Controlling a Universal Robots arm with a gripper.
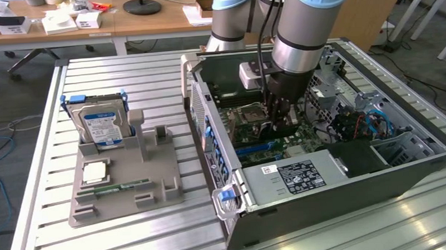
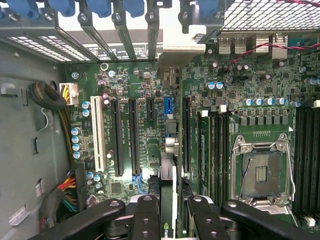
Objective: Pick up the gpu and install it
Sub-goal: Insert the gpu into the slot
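In the exterior view the case (image 1: 403, 180) lies on the table (image 1: 138, 239), with the tray (image 1: 114, 204) at 9 o'clock from it. On the tray, the hard drive (image 1: 100, 126) stands at 12 o'clock and the memory stick (image 1: 121, 188) lies at 6 o'clock. Inside the case, the gripper (image 1: 280, 126) hangs over the board (image 2: 145, 135), clamping the graphics card (image 2: 167, 200) on edge.

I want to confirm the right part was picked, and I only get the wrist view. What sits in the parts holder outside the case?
Observer: The silver hard drive stands upright at the back of the grey holder, as the exterior view shows it.
Operator: Anything else on it?
Observer: A narrow green memory stick lies flat near its front edge.
Operator: And where am I working?
Observer: Inside an open case lying on its side on the slatted metal table. The pincer holds the gpu down inside it.
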